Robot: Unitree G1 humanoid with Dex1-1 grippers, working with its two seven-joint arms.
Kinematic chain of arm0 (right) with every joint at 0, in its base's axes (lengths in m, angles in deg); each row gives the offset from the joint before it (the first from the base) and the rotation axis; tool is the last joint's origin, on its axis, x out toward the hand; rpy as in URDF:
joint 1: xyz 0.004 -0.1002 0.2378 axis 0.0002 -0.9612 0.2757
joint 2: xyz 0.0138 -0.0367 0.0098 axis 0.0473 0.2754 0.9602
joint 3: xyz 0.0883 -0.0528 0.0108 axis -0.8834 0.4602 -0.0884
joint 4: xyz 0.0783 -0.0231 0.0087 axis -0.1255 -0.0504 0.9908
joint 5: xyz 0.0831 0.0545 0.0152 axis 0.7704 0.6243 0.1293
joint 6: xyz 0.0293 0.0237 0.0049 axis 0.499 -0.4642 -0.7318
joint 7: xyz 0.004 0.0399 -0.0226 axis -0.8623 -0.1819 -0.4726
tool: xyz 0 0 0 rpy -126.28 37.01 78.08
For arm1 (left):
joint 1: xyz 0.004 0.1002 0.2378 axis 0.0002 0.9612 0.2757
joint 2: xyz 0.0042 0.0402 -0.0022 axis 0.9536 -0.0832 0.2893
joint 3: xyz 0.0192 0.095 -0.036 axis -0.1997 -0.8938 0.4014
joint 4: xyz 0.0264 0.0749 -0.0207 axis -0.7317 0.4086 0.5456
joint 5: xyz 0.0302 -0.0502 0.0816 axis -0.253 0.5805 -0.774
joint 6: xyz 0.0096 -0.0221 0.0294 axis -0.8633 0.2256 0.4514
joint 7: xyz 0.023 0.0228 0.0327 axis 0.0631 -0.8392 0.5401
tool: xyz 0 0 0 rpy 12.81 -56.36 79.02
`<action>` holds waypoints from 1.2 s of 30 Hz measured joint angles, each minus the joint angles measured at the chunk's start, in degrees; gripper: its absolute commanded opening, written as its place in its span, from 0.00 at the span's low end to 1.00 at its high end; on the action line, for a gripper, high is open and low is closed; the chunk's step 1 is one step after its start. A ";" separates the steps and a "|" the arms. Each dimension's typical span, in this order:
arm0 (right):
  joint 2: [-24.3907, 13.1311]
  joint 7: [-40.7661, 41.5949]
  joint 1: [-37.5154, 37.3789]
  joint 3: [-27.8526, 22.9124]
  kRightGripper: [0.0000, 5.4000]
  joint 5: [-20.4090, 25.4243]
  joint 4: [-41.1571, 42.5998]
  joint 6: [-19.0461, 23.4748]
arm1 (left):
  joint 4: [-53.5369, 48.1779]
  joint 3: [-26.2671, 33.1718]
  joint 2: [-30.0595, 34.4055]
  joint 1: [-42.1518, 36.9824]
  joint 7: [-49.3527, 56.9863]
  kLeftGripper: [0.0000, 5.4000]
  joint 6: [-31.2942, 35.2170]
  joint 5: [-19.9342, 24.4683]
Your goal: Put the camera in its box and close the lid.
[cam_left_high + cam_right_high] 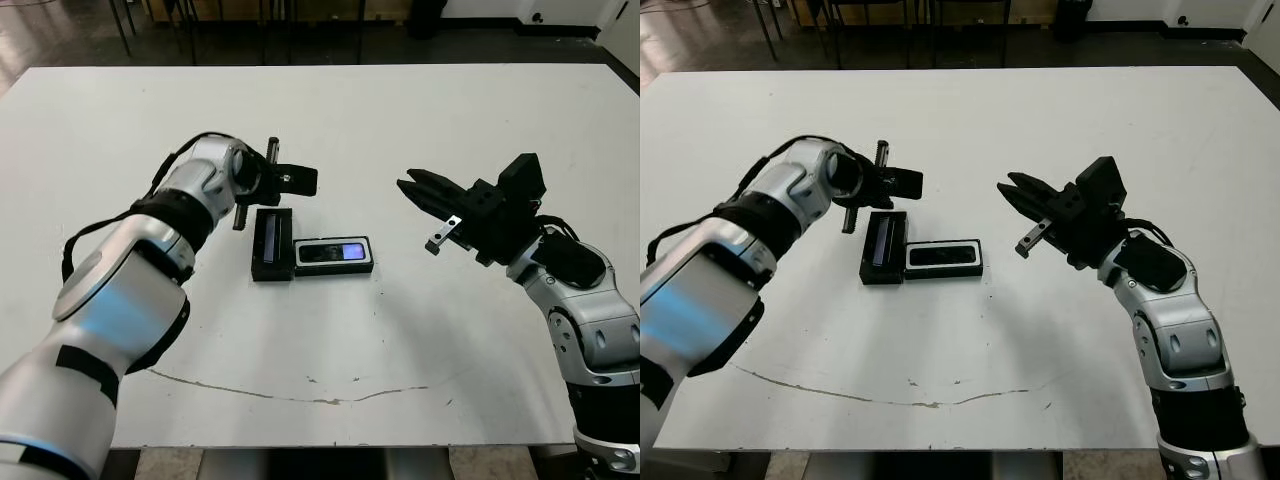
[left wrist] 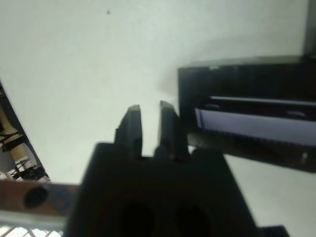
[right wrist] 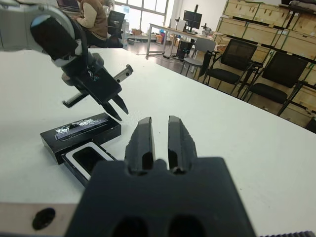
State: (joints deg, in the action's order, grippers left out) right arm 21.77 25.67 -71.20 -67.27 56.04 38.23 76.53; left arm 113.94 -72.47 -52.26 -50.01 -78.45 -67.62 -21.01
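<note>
The open lid (image 1: 272,243) lies long axis near-to-far, just near the left pincer (image 1: 297,180), whose fingers are almost pressed together, empty.

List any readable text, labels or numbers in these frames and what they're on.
None readable.
camera: glossy panel shows only a bluish glare, no legible characters.
box, lid: no print visible.
left gripper, right gripper: no markings legible.
Background crates in the right wrist view: too small to read.
</note>
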 measured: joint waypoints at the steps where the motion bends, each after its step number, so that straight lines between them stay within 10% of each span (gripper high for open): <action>1: 0.00 0.00 -0.09 0.03 0.00 0.00 -0.01 0.00 | 0.17 0.00 0.00 -0.18 -0.91 0.00 -0.01 -0.06; 36: -0.08 0.24 -0.21 1.00 0.00 -0.29 -1.65 -1.08 | -20.19 4.69 7.89 8.78 -6.73 0.00 0.99 3.43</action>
State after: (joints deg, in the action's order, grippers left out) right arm 21.69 25.91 -71.41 -66.27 55.75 36.57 75.45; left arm 93.76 -67.78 -44.37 -41.23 -85.18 -66.63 -17.58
